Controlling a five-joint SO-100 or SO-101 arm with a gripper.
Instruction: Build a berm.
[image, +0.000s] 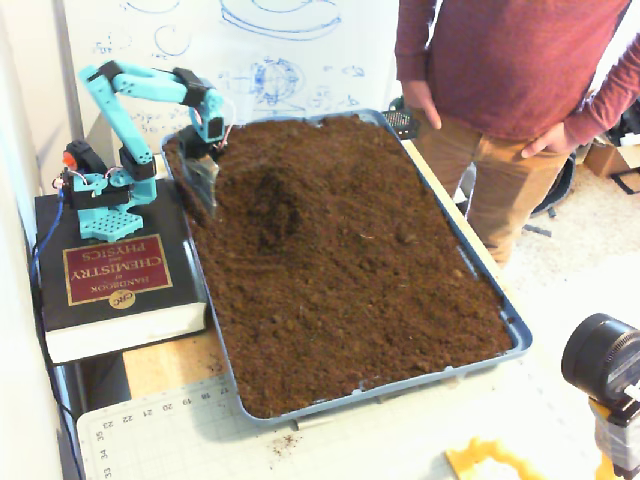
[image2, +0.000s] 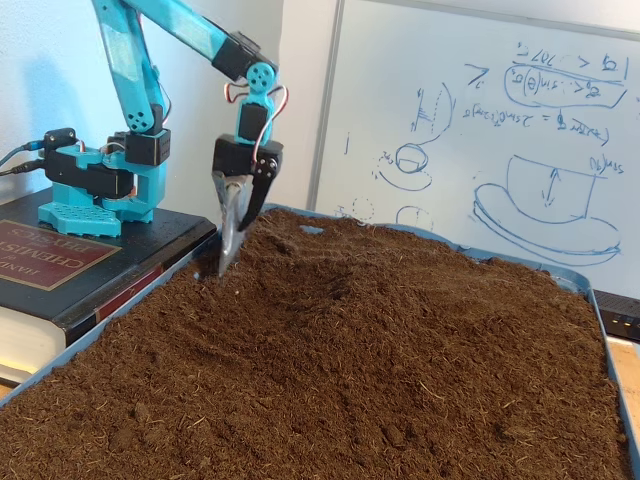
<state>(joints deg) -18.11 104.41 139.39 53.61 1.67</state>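
Whiteboard (image2: 480, 130) w/ blue sketches fills the wall behind a blue tray (image: 470, 265) of loose brown soil, set on the desk (image: 165, 365); a person in a red shirt (image: 515, 60) stands beside the tray's far long edge. Teal arm sits on a thick book (image: 115, 280) next to the tray's near long edge.

Tool (image2: 228, 262) points down w/ a silvery blade-like scoop, tip touching or just entering the soil right by the tray edge nearest the book. Jaws look closed on that scoop, but can't tell for sure from either fixed view.

Berm (image: 285, 205) is only a low, rough hump towards the whiteboard end of the tray, roughly mid-width, w/ a dark hollow against it; clearer as a rise (image2: 345, 270) in the low fixed view.

Soil is prob light, dry, crumbly: no grabbing it, it'll slump and spill off the scoop. Best worked by pushing or scooping shallow loads from the flat soil beside the hump and piling along its line.
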